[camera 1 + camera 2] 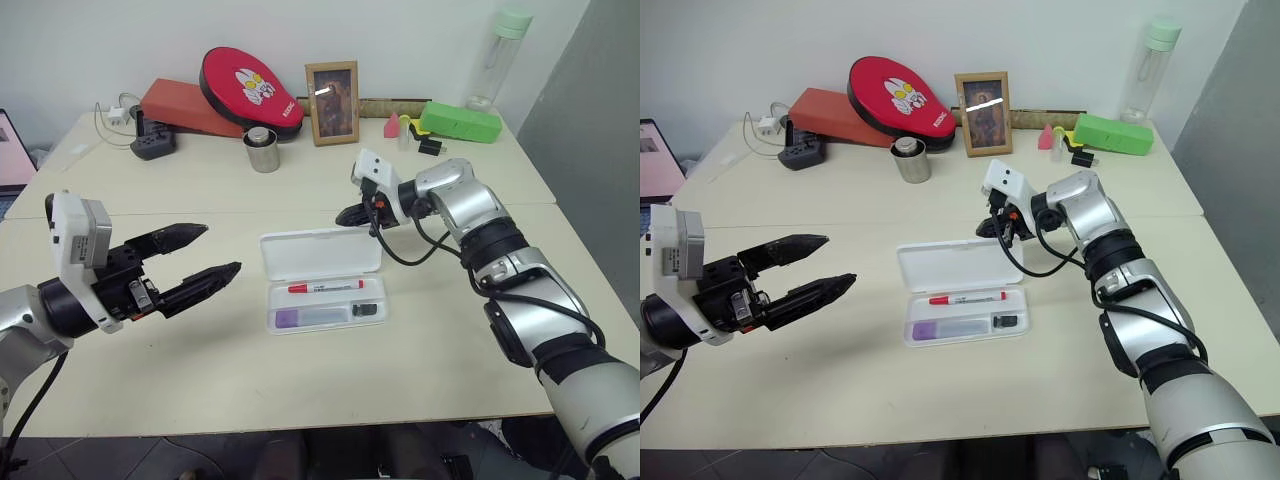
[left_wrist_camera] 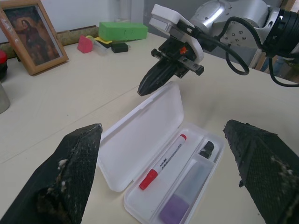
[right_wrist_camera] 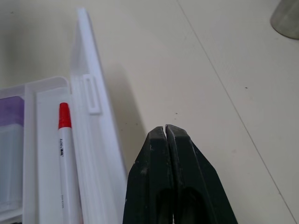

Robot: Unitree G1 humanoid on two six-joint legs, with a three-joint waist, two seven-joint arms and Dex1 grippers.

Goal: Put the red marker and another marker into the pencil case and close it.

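- The pencil case (image 1: 322,278) lies open on a pale cream table (image 1: 200,350), its flat lid (image 1: 320,252) folded back on the far side and its tray toward the robot.
- In the tray's far compartment lies the red marker (image 1: 325,287), red cap toward the left gripper; small dark print runs along its white barrel, too small to read.
- In the near compartment lies another marker (image 1: 310,317), purple end toward the left gripper, with a small black object (image 1: 366,310) at the other end of the tray.
- The right gripper (image 1: 352,215) hangs just beyond the lid's far right corner, its two black fingers pressed together and empty; whether the tips touch the lid cannot be told.
- The left gripper (image 1: 200,255) hovers above the table well to the left of the case, its fingers wide apart and empty, pointing toward it.
- The table is two cream tops pushed together against a plain white wall, a thin seam running between them.
- Along the far edge stand a round red pad (image 1: 250,88) with a cartoon rabbit and short white lettering, possibly a brand name, a framed picture (image 1: 333,102), a metal cup (image 1: 262,149), a green oblong box (image 1: 460,121) and a clear bottle (image 1: 497,58) with a green lid.
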